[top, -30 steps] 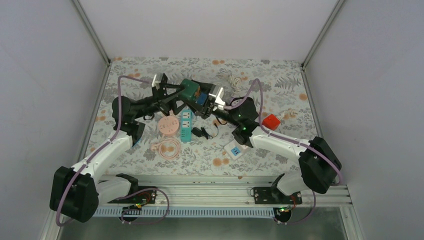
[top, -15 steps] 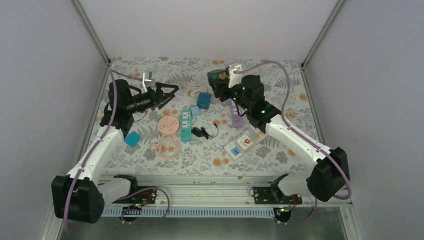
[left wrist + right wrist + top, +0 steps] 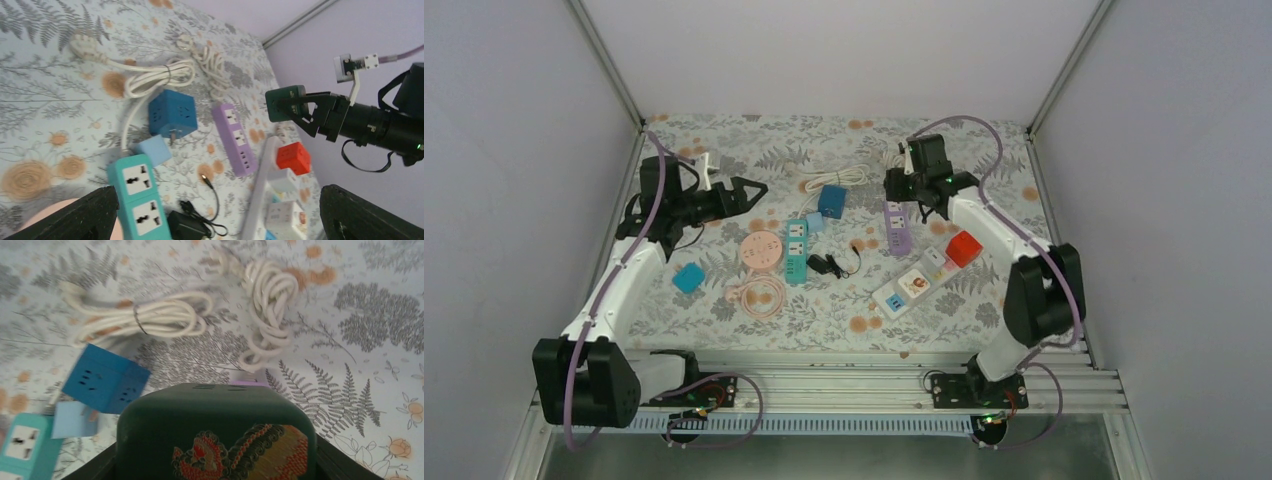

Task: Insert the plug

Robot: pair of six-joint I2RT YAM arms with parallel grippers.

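My right gripper is shut on a dark green plug block with a red and gold pattern. It holds the block in the air at the back right, just above the far end of the purple power strip. The block also shows in the left wrist view, clear of the purple strip. My left gripper is open and empty at the back left, its fingers wide apart. It faces the teal power strip.
A blue cube socket with a coiled white cable lies at the back middle. A pink round socket, a black adapter, a white power strip, a red cube and a light blue cube lie about the mat.
My right gripper has carried the green plug block from the middle to the back right, over the purple strip. My left gripper has let go and drawn back to the left.
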